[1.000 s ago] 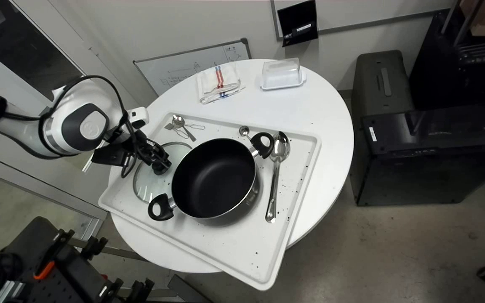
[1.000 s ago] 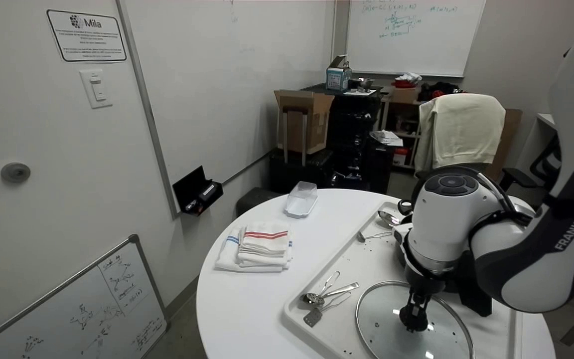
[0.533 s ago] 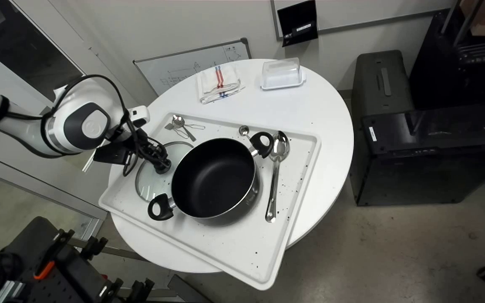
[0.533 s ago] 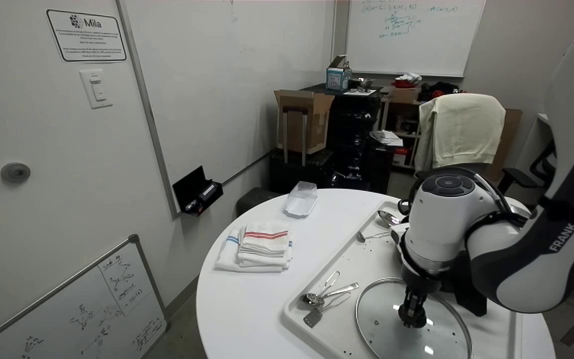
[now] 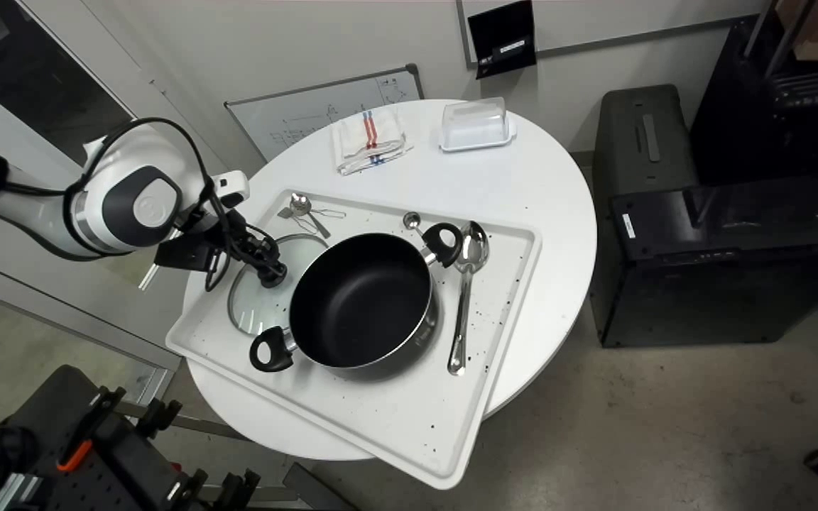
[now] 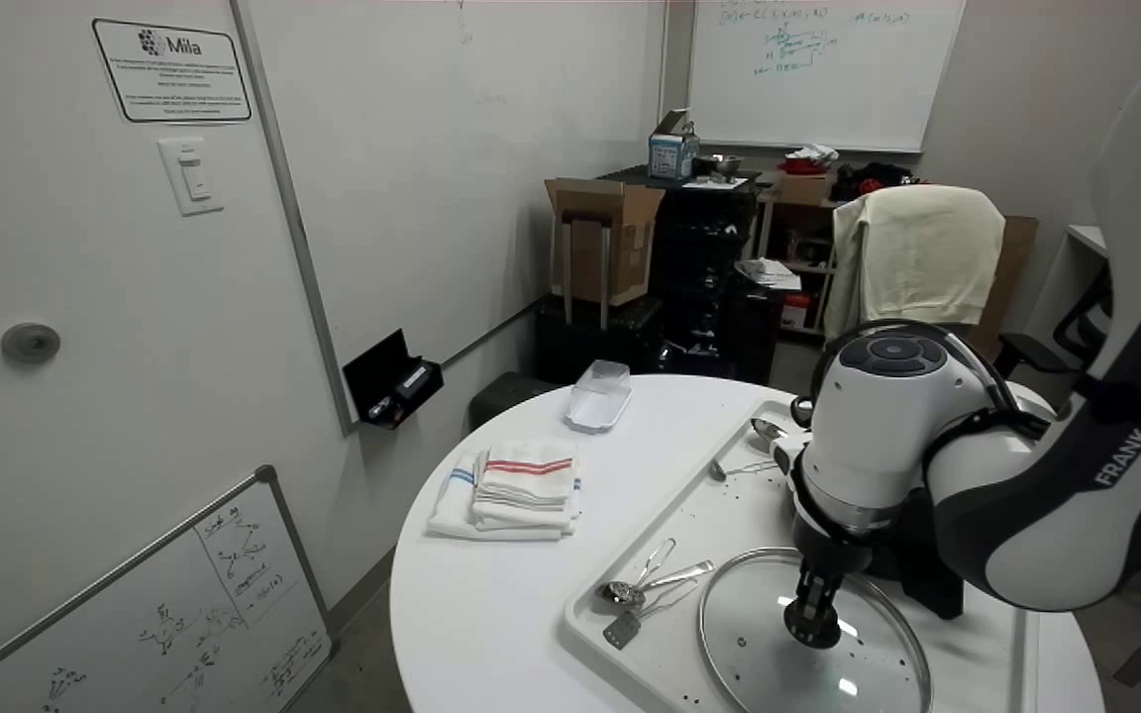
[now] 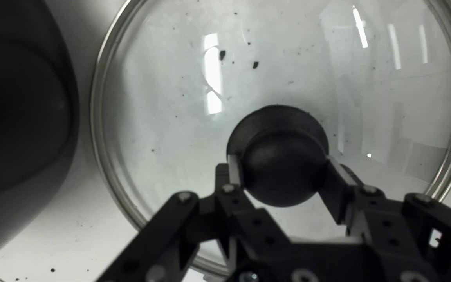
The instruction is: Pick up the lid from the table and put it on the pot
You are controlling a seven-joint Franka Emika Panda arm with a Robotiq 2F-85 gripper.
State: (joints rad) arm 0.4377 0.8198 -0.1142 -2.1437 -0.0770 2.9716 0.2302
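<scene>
The clear glass lid with its metal rim is at the pot's side, over the tray, and shows in both exterior views. Its black knob sits between the two fingers of my gripper, which press on it from both sides in the wrist view. Whether the rim is clear of the tray is hard to tell. The wide black pot stands uncovered and upright, with one handle beside the lid's edge. In the wrist view the pot fills the left side. My arm hides most of it in an exterior view.
A white rimmed tray sits on the round table. On it lie a long metal spoon, a small ladle and several small utensils. Folded towels and a lidded dish sit farther back.
The gripper has closed on the knob. Lid and gripper have since shifted slightly together, a little upward in both exterior views. The pot has stayed put.
</scene>
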